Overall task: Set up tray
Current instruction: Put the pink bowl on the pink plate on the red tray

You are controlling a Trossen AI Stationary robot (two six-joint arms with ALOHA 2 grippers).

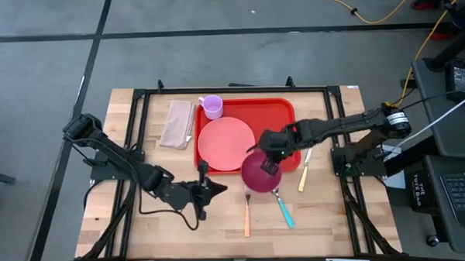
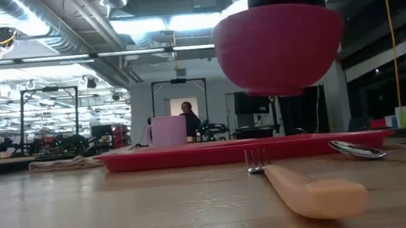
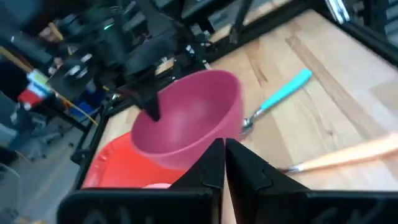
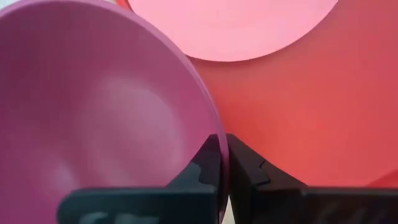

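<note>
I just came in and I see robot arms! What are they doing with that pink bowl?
The right gripper pinches the rim of the bowl and holds it in the air, over the tray's front edge. A plate lies on the tray, with a cup at its back corner and a napkin beside it. A fork, a spoon and another utensil lie on the table. The left gripper waits shut, empty, nearby.

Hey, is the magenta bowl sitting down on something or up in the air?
Up in the air. The low view shows the bowl hanging clear above the tray, and the right claw is shut on its rim.
</note>
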